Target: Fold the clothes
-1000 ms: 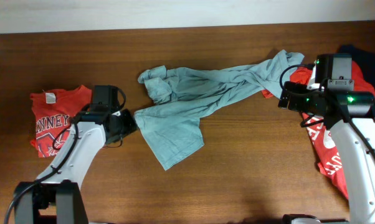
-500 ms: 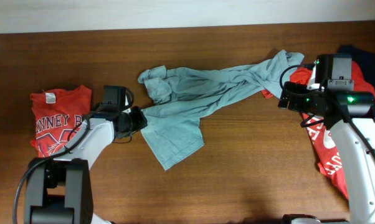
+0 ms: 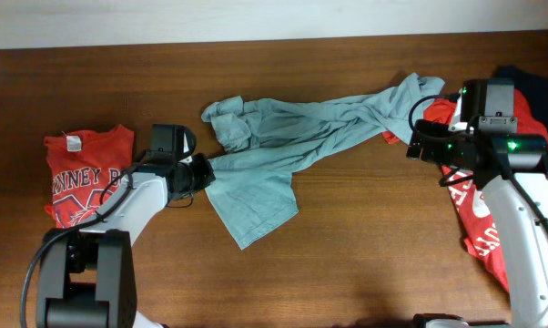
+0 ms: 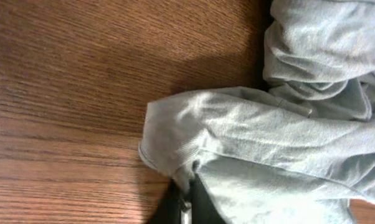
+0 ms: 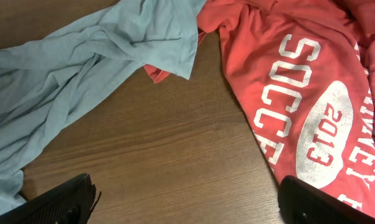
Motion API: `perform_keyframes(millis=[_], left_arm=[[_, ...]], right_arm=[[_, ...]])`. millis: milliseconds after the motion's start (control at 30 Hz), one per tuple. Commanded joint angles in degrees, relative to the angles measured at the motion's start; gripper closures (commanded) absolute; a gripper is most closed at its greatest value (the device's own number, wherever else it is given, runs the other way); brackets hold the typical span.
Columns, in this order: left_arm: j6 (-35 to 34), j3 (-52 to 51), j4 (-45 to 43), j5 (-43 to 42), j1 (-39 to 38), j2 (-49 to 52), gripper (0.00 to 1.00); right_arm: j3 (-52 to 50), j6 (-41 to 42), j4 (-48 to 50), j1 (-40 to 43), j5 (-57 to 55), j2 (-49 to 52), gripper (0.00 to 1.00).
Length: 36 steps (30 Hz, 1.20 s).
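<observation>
A pale grey-blue T-shirt point(image 3: 292, 137) lies crumpled and stretched across the middle of the table. My left gripper point(image 3: 204, 173) is at its left corner, shut on a pinch of the hem point(image 4: 186, 196); the fabric point(image 4: 287, 149) bunches just above the closed fingers. My right gripper point(image 3: 418, 141) hovers by the shirt's right end, open wide over bare wood point(image 5: 187, 202), holding nothing. A red T-shirt with white lettering point(image 5: 299, 93) lies beside it, partly under the grey-blue shirt's end.
A folded red lettered T-shirt point(image 3: 83, 173) lies at the left, next to my left arm. The loose red shirt point(image 3: 483, 210) runs under my right arm at the right edge, with a dark navy shirt point(image 3: 529, 82) behind it.
My left gripper moved right to the grey-blue shirt's corner and closed on its hem. The right arm has stayed still.
</observation>
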<state>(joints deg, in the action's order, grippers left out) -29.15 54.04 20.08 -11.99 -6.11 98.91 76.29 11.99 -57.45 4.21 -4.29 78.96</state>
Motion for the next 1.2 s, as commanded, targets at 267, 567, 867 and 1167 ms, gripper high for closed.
perform_keyframes(millis=[267,567,867,1167], left_arm=[[8.0,-0.4,18.3,5.3,9.3,-11.3,1.00],[12.6,-0.4,21.2,-7.3,28.1,-25.9,1.00],[13.6,-0.4,21.2,-6.2,24.5,-25.7,1.00],[13.6,-0.4,21.4,-6.2,24.5,-25.7,1.00]], right_arm=[[0.2,-0.6,-0.2,0.4,-0.7,0.6,0.01],[0.1,-3.7,0.3,0.3,11.3,9.3,0.01],[0.1,-12.5,0.3,-8.2,21.9,23.5,0.01],[0.1,-7.1,8.7,-18.2,18.2,33.5,0.01]])
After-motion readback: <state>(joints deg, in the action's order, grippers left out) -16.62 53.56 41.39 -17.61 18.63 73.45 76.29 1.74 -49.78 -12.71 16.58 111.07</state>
